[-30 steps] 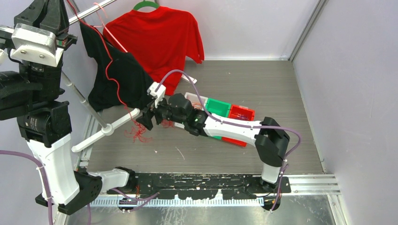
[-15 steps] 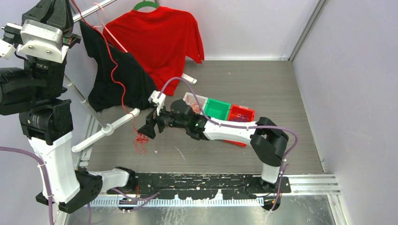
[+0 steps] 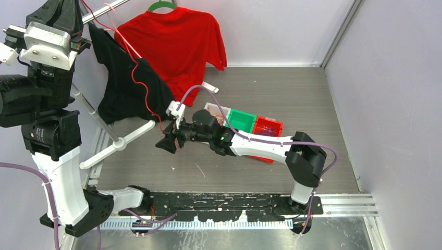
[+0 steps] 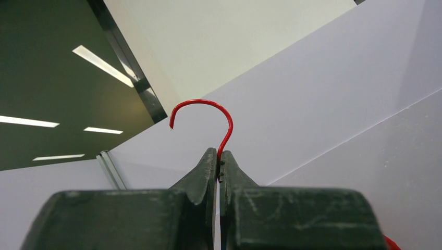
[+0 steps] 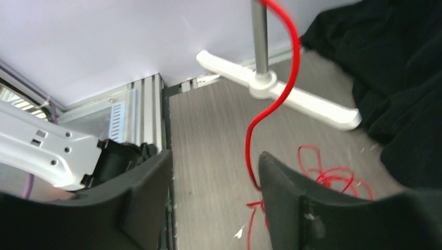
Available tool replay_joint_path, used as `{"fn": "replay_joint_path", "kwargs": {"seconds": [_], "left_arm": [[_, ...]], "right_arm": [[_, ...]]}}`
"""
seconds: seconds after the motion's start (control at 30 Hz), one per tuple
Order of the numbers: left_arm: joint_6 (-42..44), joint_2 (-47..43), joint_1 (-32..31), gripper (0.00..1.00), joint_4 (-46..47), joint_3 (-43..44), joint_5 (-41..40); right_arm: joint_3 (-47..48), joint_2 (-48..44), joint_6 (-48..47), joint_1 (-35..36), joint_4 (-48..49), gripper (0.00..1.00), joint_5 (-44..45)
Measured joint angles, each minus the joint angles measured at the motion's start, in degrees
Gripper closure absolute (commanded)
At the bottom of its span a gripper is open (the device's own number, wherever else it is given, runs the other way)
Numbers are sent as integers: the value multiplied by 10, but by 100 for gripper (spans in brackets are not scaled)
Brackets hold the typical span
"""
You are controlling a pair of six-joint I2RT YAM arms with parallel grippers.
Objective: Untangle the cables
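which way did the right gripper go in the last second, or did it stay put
Yes. The right gripper slid a little toward the near edge, away from the tip of the white stand foot.

In your left wrist view the red cable vanished between the pressed-together fingers of the left gripper, so you could not follow it below them. In your right wrist view it ran off the top edge, its loose loops partly behind one finger of the right gripper. From above, the red bin held contents too small to tell.
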Motion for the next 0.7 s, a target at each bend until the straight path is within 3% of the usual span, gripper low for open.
{"fn": "replay_joint_path", "kwargs": {"seconds": [0.07,0.13,0.53,0.6,0.7], "left_arm": [[-1,0,0,100,0,0,0],[-3,0,0,100,0,0,0],[-33,-15,0,100,-36,-10,0],[-44,-32,0,100,-64,-36,0],[-70,-92,0,98,-119,-151,0]], "right_arm": [[24,7,-10,-2,-7,79,0],[47,15,-17,-6,-11,95,0],[61,24,-21,-24,-11,99,15],[54,24,-22,-24,-9,99,19],[38,15,-28,-24,-9,99,30]]}}
